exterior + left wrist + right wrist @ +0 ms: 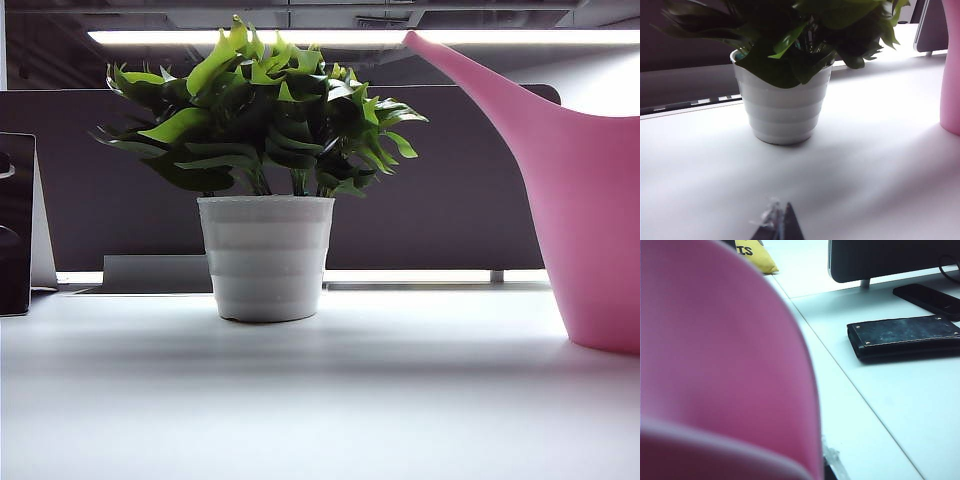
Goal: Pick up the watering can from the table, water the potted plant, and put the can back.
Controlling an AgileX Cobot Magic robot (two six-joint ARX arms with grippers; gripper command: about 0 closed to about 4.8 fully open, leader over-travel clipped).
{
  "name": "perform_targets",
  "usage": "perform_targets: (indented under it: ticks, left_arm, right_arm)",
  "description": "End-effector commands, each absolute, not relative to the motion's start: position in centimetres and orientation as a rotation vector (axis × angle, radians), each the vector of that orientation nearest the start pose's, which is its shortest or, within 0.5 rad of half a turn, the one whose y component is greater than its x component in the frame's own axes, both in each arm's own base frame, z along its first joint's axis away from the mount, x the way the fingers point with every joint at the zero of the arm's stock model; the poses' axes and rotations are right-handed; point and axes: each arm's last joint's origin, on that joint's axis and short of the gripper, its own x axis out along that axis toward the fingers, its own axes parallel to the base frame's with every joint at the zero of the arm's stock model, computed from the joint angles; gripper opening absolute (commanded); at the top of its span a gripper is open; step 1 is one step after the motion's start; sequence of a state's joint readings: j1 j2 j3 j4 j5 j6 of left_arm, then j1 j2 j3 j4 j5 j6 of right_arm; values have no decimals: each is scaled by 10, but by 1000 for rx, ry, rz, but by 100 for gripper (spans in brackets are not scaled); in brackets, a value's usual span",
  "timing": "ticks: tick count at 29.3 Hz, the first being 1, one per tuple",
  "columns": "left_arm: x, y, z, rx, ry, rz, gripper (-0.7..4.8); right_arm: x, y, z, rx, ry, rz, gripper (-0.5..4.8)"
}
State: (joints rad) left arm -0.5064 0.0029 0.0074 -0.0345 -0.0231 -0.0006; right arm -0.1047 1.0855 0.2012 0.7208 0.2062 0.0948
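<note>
The potted plant (265, 110) stands mid-table in its white ribbed pot (266, 258). To its right on the white table (300, 400) stands the pink watering can (590, 220), its spout rising towards the leaves. No gripper shows in the exterior view. My left gripper (780, 222) hovers low, short of the pot (782, 107), tips together and empty, with the can (951, 75) at the edge of its view. The can (715, 365) fills the left half of the right wrist view. It hides my right gripper except one pale fingertip (834, 460) beside its wall, but the jaws are closed on the can.
A black wallet-like case (905, 337), a black phone (930, 297), a monitor (890, 260) and a yellow bag (755, 257) lie beyond the can. A dark partition (450, 200) runs behind the table. A dark panel (15, 225) stands at the far left.
</note>
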Motion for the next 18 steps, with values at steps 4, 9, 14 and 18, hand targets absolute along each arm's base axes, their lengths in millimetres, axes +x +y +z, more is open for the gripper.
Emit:
perform_targets:
  ticks: [4, 9, 14, 18]
  left_arm:
    - [86, -47, 164, 5, 17, -484, -5]
    - [86, -47, 164, 5, 17, -484, -5]
    - [86, -47, 164, 5, 17, -484, -5]
    - [86, -47, 164, 5, 16, -484, -5]
  right_arm:
    - [193, -26, 177, 91, 88, -273, -2]
    - [188, -24, 196, 103, -7, -224, -2]
    - [190, -22, 241, 63, -60, -190, -2]
    - [189, -22, 276, -41, -67, -193, -2]
